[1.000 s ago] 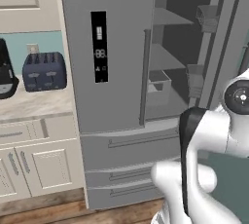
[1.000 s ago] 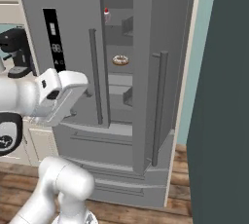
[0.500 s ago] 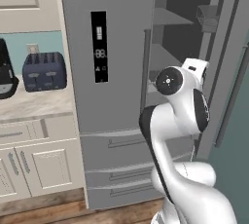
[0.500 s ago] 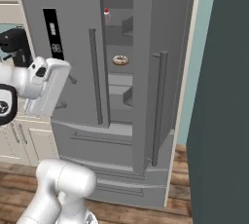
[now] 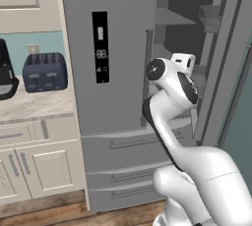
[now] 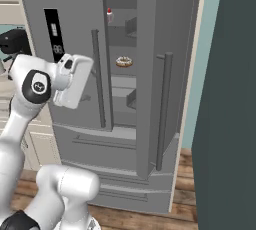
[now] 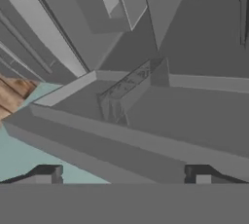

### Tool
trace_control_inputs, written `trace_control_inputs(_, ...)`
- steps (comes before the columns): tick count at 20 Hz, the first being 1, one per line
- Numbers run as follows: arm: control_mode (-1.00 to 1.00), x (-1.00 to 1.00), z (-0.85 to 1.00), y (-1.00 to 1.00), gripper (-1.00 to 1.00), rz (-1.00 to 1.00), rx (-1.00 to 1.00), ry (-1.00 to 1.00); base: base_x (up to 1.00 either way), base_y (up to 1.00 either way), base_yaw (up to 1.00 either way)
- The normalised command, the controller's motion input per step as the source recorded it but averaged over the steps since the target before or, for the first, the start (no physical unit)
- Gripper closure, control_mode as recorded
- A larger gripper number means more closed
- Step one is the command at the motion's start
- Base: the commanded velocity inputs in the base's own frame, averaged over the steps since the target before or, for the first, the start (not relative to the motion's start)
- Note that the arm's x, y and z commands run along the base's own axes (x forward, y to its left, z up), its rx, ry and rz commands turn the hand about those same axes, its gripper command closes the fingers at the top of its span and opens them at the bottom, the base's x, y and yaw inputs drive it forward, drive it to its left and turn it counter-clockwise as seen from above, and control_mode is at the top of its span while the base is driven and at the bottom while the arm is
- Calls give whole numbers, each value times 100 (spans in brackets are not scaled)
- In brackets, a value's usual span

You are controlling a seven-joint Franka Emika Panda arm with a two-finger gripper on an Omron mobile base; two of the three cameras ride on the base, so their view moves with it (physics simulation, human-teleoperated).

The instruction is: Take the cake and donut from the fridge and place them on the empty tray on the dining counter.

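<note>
Currently fridge door ajar; donut seen on middle shelf, cake on shelf above. Fingers spread wide, nothing held. Both judged light, soft, crushable; donut best pinched gently across ring, cake low at sides.

Fridge right door swung open, narrow gap to donut shelf, left door handle alongside

Arm folded up tight: lower link rises from the base, elbow bent sharply, forearm angled up to chest height. Wrist and hand pointing forward, away from the base, roughly level. Gripper jaws spread wide, fingertips far apart at the edges of the hand view. Nothing between them.
</note>
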Motion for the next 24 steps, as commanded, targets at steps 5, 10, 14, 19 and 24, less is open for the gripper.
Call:
trace_control_inputs(5,-100,39,0,-42,-100,-7,-2,0,0,0,0)
trace_control_inputs(10,-100,51,0,-64,-100,-8,-2,4,0,0,0)
trace_control_inputs(14,-100,57,0,-71,-100,-8,-3,8,0,0,0)
trace_control_inputs(19,-100,3,0,-91,-100,-11,-3,5,0,0,0)
trace_control_inputs(24,-100,-77,-8,-100,-100,-23,0,0,0,0,0)
